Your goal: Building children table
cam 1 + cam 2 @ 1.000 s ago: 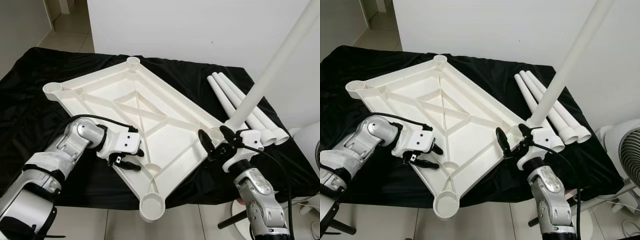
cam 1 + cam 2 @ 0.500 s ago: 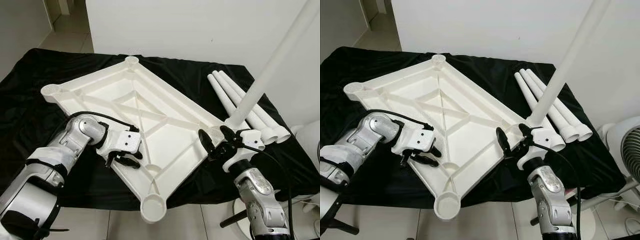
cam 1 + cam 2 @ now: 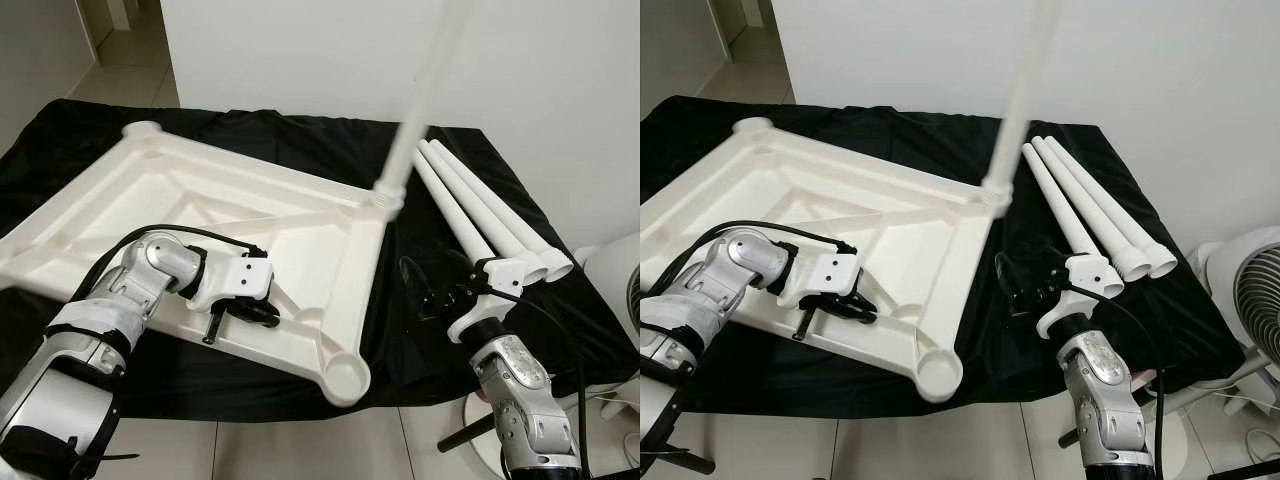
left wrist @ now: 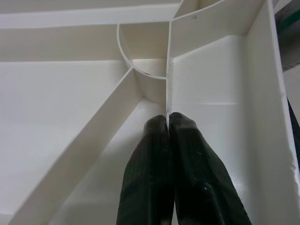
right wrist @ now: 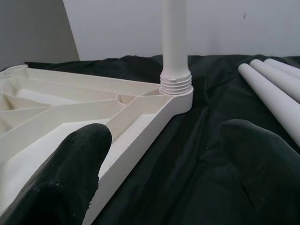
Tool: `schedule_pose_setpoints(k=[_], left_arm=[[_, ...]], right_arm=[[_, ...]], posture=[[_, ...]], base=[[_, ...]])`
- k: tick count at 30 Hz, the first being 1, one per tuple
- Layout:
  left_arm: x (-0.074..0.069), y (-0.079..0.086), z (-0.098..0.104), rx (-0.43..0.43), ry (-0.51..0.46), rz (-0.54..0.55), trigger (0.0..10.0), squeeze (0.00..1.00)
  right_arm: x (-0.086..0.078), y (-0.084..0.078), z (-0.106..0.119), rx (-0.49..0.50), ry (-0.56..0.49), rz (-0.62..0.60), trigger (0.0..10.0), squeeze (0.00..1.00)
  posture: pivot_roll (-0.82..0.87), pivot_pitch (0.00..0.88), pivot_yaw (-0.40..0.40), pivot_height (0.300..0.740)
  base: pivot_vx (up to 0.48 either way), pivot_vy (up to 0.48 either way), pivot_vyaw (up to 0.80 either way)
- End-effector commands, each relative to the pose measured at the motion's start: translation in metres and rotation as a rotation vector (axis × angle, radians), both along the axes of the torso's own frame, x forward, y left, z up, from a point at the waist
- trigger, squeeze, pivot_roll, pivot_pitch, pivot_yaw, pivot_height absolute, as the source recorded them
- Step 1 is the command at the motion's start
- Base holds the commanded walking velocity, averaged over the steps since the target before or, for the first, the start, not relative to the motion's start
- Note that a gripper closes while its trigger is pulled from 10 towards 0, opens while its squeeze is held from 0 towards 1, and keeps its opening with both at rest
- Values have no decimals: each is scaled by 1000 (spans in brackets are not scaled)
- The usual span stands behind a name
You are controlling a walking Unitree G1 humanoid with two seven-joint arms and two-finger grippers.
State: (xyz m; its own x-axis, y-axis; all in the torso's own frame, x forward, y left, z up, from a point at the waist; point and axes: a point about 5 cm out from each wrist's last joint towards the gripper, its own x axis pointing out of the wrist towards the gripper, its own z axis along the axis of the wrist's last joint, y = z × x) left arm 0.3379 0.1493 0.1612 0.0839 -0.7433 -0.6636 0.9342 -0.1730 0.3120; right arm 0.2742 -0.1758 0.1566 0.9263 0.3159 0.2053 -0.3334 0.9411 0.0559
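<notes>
Left gripper [image 3: 243, 313] clenched on rib of white tabletop [image 3: 180, 210], which lies underside up on black-draped bench [image 3: 470, 330] — since a second ago it has swung round, so empty socket [image 3: 343, 375] now sits near. Right gripper [image 3: 432, 292] released, just right of tabletop. Counted: one leg [image 3: 412, 110] screwed in far corner, three loose legs [image 3: 490, 215] far right.

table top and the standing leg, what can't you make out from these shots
- Standing leg: upper end cut off by the top edge of both eye views; shaft blurred.
- Table top: left side cut by the frame edge.
</notes>
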Motion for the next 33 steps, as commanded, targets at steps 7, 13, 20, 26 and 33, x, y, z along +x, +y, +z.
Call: schedule_pose_setpoints(k=[7, 13, 20, 26, 33], left_arm=[[10, -25, -11, -217, -200, 282, 10000, 153], [3, -38, -12, -293, -152, 274, 10000, 1000], [10, -38, 13, -384, -235, 334, 10000, 0], [10, -33, 37, -451, -287, 365, 10000, 0], [5, -29, 65, -488, -317, 322, 10000, 0]], right_arm=[[4, 1, 1, -8, -2, 7, 10000, 0], [5, 0, 1, -4, -1, 1, 10000, 0], [8, 2, 3, 16, -9, -5, 10000, 0], [10, 4, 6, 28, -18, -1, 10000, 0], [14, 6, 9, 37, -24, 15, 10000, 0]], posture=[[43, 83, -101, 740], [44, 84, -102, 740], [48, 84, -102, 740], [58, 84, -107, 740], [69, 82, -113, 740]], base=[[0, 0, 0], [0, 0, 0], [0, 0, 0], [0, 0, 0], [0, 0, 0]])
